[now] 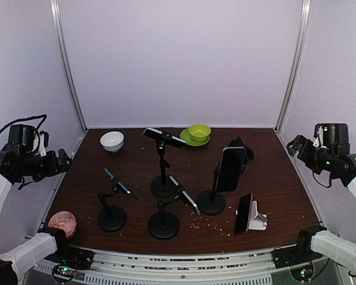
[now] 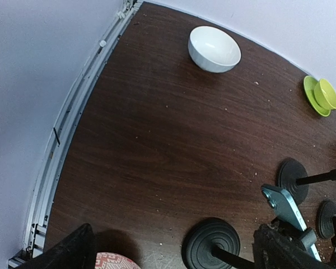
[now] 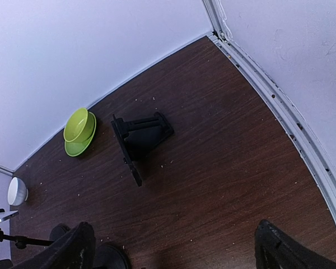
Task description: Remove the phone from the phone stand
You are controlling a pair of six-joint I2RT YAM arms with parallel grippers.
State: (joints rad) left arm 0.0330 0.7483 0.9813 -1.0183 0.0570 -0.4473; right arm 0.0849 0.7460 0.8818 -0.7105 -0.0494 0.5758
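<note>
The phone [image 1: 243, 214], slim and black with a pinkish-red edge, leans upright in the small white phone stand [image 1: 259, 219] at the front right of the table. It shows in neither wrist view. My left gripper [image 1: 63, 160] hangs high over the table's left edge; in the left wrist view [image 2: 176, 252] its fingers are wide apart and empty. My right gripper [image 1: 296, 145] hangs high at the right edge, off to the right of the stand; in the right wrist view [image 3: 176, 249] it is open and empty.
Several black pole holders [image 1: 163, 222] stand mid-table; one carries a larger black phone [image 1: 231, 169]. A black wedge holder [image 3: 140, 134] lies at the back right. Also here are a white bowl [image 1: 112, 141], a green cup on a saucer [image 1: 196, 133] and a red patterned bowl [image 1: 62, 224].
</note>
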